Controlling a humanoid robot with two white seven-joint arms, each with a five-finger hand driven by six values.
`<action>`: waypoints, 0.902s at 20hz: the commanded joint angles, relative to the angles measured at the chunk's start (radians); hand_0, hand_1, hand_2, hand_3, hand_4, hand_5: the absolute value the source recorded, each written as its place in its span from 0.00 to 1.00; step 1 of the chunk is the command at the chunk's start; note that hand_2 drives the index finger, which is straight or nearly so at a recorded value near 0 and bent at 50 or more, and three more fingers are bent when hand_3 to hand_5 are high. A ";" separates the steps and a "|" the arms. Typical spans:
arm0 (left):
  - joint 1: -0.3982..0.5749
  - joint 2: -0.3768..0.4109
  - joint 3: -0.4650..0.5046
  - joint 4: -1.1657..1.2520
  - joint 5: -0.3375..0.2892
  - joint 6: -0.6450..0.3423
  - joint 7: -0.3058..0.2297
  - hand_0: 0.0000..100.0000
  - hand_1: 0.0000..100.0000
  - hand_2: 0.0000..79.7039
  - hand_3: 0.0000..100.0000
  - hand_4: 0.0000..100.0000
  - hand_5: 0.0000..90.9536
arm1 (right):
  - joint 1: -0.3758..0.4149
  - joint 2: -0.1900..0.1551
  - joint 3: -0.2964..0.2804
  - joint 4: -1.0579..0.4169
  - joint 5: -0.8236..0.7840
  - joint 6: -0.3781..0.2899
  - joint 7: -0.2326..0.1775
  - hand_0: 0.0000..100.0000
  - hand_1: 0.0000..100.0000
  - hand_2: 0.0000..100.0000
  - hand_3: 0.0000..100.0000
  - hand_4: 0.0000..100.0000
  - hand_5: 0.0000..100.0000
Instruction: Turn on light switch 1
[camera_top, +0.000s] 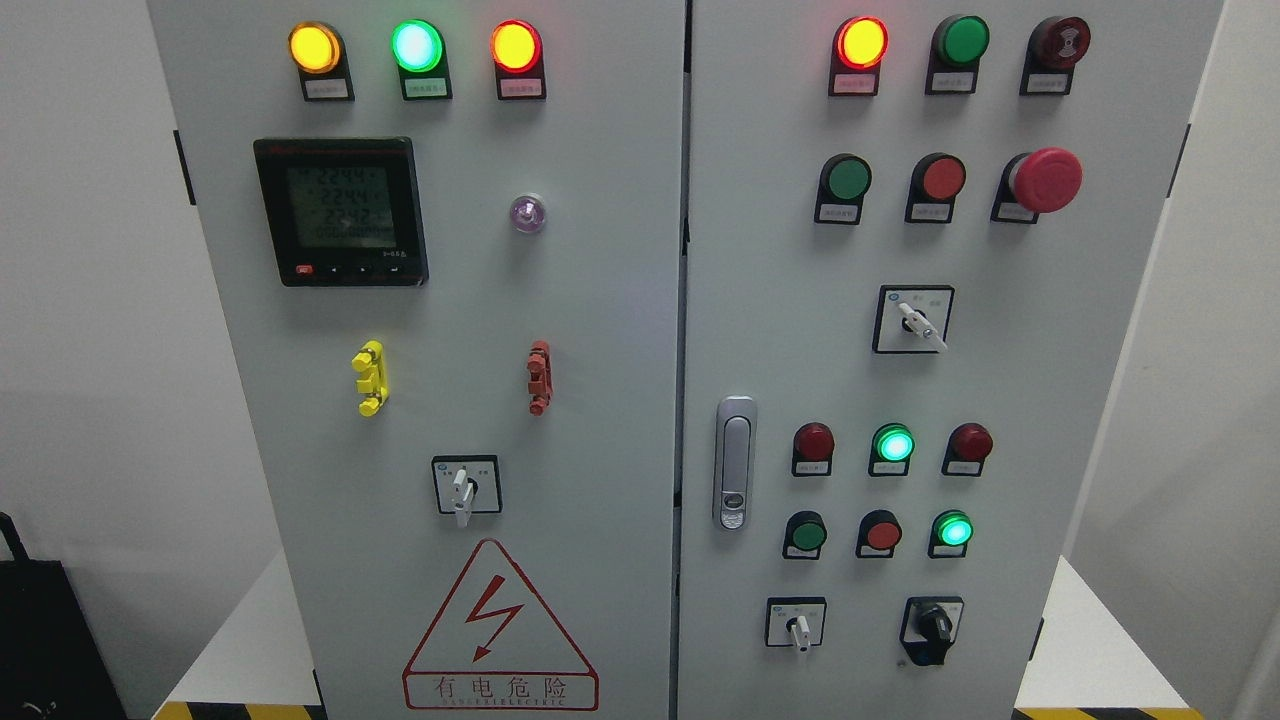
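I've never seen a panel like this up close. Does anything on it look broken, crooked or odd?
Nothing looks damaged. The one thing that stands out is the rotary switch high on the right door: its white handle points down to the right, while the two other white-handled switches point straight down. That may just be its setting.

I see a pale grey cabinet (600, 300) with lit amber (314, 47), green (416, 45) and red-ringed orange (516, 46) lamps on top. Its meter (341, 211) is black (greenish screen). Below sit a yellow clip (370, 378), a red-brown clip (539, 377) and a red-outlined lightning triangle (499, 625). The mushroom button (1043, 180) is red.
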 joint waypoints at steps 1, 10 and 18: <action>0.054 0.006 0.002 -0.243 -0.003 -0.001 0.024 0.34 0.10 0.00 0.00 0.02 0.00 | 0.000 0.000 0.000 -0.001 0.000 -0.001 0.001 0.05 0.00 0.00 0.00 0.00 0.00; 0.147 0.047 0.090 -0.745 -0.060 -0.065 0.040 0.35 0.13 0.00 0.13 0.15 0.00 | 0.000 0.000 0.000 -0.001 0.000 -0.001 0.000 0.05 0.00 0.00 0.00 0.00 0.00; 0.203 0.084 0.117 -1.231 -0.060 -0.115 0.035 0.40 0.20 0.11 0.31 0.39 0.00 | 0.000 0.000 0.000 0.001 0.000 -0.001 0.001 0.05 0.00 0.00 0.00 0.00 0.00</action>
